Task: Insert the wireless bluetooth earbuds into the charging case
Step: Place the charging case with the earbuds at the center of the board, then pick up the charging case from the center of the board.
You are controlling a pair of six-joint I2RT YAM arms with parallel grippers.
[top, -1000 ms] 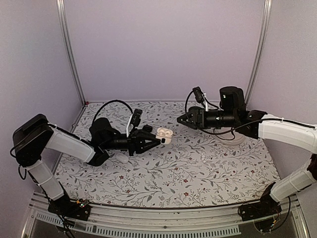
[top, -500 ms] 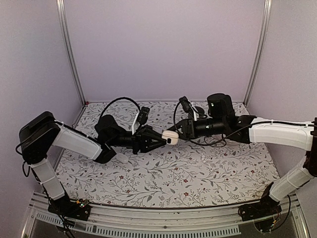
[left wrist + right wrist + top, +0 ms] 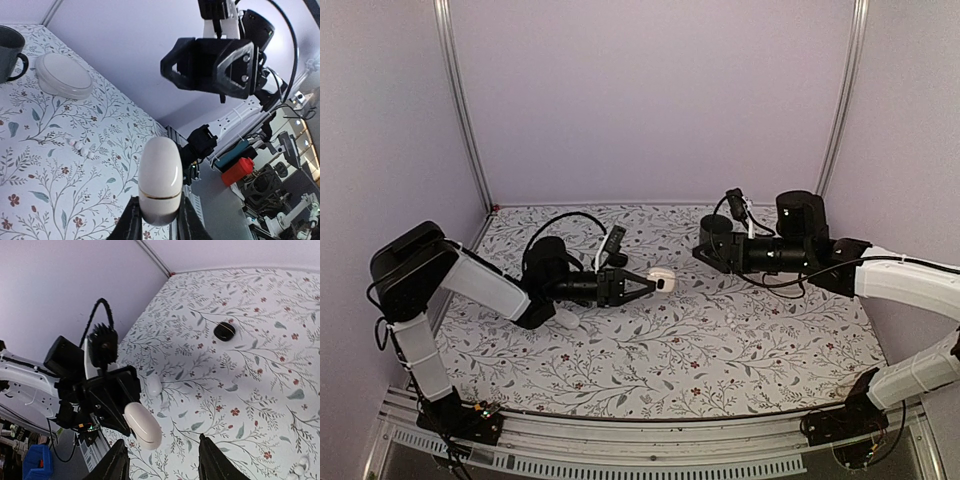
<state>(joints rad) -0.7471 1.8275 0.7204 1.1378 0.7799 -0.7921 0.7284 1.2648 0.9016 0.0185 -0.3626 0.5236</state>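
Charging case [image 3: 160, 172]: shut along its seam, held aloft over the counter [image 3: 650, 350], most likely with the earbuds inside.
Handling: we judge it light, hard and glossy, so slippery; best gripped on the lower half, leaving the lid free.
Left pincer [image 3: 645, 282]: clenched on the case's base.
Right pincer [image 3: 165, 457]: released, empty, near the case.
Earbuds [image 3: 80, 146]: probably in the shut case; out of sight, so we can't be sure.
Around: white dish [image 3: 62, 75] and dark mug [image 3: 9, 47], neither in the way.
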